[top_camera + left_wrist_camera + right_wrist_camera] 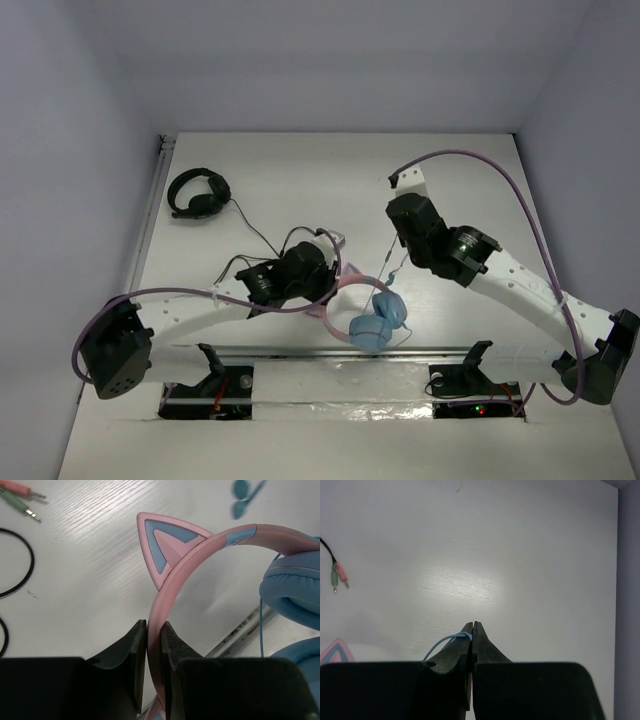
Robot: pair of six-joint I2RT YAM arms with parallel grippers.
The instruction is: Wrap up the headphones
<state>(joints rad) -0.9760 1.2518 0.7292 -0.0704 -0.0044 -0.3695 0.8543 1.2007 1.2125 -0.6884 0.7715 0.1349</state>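
Note:
The headphones [372,322] are held up above the table near its front edge: pink headband [200,555] with a cat ear [162,545], light blue earcups [295,595]. My left gripper [154,630] is shut on the pink headband, which passes between its fingers. My right gripper [473,627] is shut on the thin light blue cable [445,642], pinched near the fingertips and looping off to the left. In the top view that cable [392,270] runs from the right gripper [397,178] down toward the earcups [380,325].
All-black headphones [197,192] lie at the back left, their black cable [255,232] trailing toward the left gripper. Its pink and green plugs [337,577] rest on the table. A metal strip [330,352] runs along the table's front edge.

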